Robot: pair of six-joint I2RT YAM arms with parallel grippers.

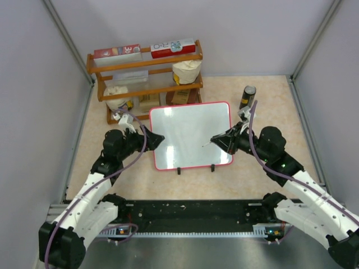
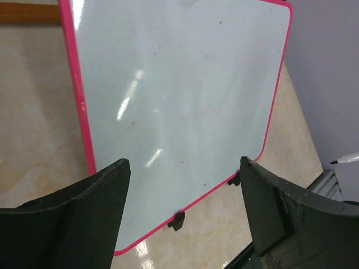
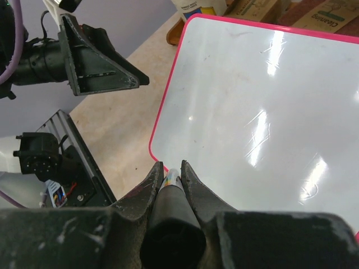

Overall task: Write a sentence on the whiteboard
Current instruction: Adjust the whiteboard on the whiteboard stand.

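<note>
Centrally — whiteboard (image 1: 190,134), beige tabletop (image 1: 272,103); grey walls (image 1: 33,84)

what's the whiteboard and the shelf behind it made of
Whiteboard: glossy white face, likely coated or melamine, given the streaky light reflections; its pink frame looks like plastic. Shelf: varnished wood by its orange-brown colour, though grain is too small to confirm.

Right hand (image 3: 171,169) pinching black marker (image 3: 171,227), pink-framed whiteboard (image 3: 269,112) just ahead
</note>
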